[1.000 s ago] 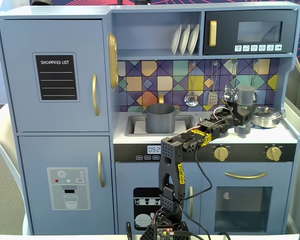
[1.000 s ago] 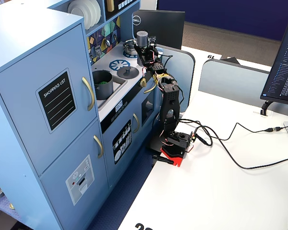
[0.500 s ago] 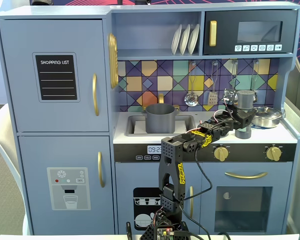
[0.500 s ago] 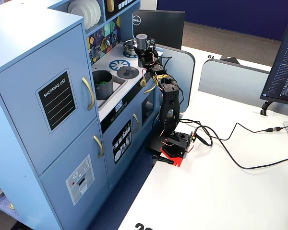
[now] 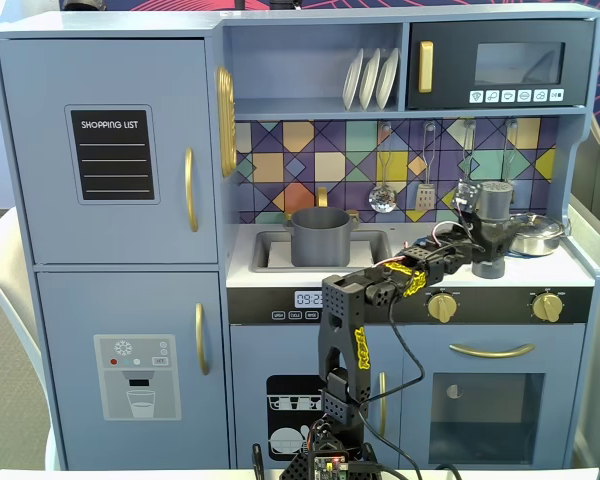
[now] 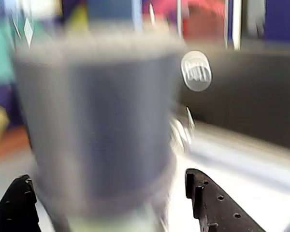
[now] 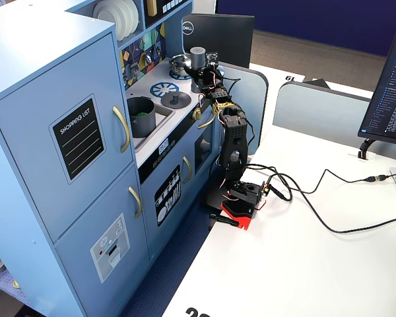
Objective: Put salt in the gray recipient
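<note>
The salt (image 5: 492,203) is a slim dark-gray shaker with a lighter cap. It stands upright on the stove top at the right of the toy kitchen and also shows as salt (image 7: 198,55). My gripper (image 5: 486,245) reaches around its middle. In the wrist view the blurred salt (image 6: 96,125) fills the space between the black fingers (image 6: 209,203), with a gap on the right side, so the gripper (image 6: 105,179) is open. The gray recipient (image 5: 321,240) sits in the sink to the left, well apart from the gripper, and the recipient (image 7: 140,117) has something green inside.
A shiny steel pot (image 5: 535,233) stands just right of the salt. A flat gray lid with a knob (image 7: 174,99) lies on the stove between sink and salt. Utensils (image 5: 383,195) hang on the backsplash. Cables (image 7: 317,211) run across the white desk.
The salt came down from a raised position to the stove top over the last second. The arm dropped with it, and the fingers now stand apart from its sides.
</note>
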You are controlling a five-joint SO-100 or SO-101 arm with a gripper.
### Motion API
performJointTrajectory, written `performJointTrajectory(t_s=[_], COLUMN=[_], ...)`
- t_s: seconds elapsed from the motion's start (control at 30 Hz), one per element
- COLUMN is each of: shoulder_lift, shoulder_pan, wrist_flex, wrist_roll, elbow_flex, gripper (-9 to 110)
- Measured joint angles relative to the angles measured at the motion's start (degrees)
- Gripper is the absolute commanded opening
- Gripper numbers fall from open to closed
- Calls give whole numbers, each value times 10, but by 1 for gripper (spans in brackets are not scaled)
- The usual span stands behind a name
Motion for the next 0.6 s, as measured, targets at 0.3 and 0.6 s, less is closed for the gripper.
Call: performJointTrajectory(t_s=[0.3,0.6], shoulder_lift=[333,591], shoulder_pan=[-71,-375], wrist_flex=[398,670], wrist_roll=[-30,-93], elbow_flex=[126,359], gripper=[0,0])
